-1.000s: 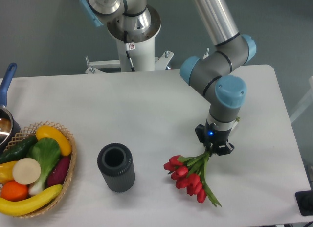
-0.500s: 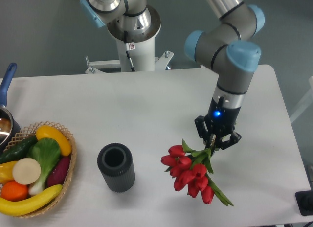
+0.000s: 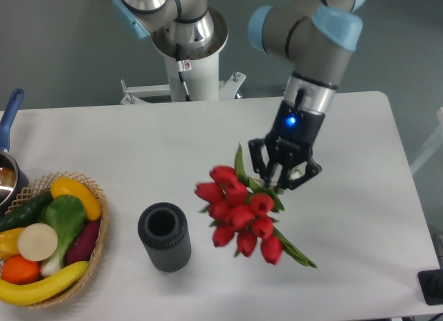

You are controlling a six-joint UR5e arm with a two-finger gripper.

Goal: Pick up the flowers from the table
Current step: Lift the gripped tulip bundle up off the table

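Observation:
The flowers [image 3: 239, 214], a bunch of red tulips with green stems and leaves, hang in the air above the white table [image 3: 173, 141], red heads pointing toward the lower left. My gripper [image 3: 282, 176] is shut on the green stems just behind the heads. A long leaf trails off to the lower right. The bunch casts no contact with the tabletop that I can see.
A dark ribbed cylinder cup [image 3: 164, 236] stands open-topped left of the flowers. A wicker basket [image 3: 97, 238] of fruit and vegetables sits at the left edge, with a blue-handled pot [image 3: 8, 151] behind it. The arm's base [image 3: 187, 37] is at the back.
The gripper has risen and moved left toward the table's middle, carrying the flowers up off the tabletop. The bunch now looks larger and closer to the camera.

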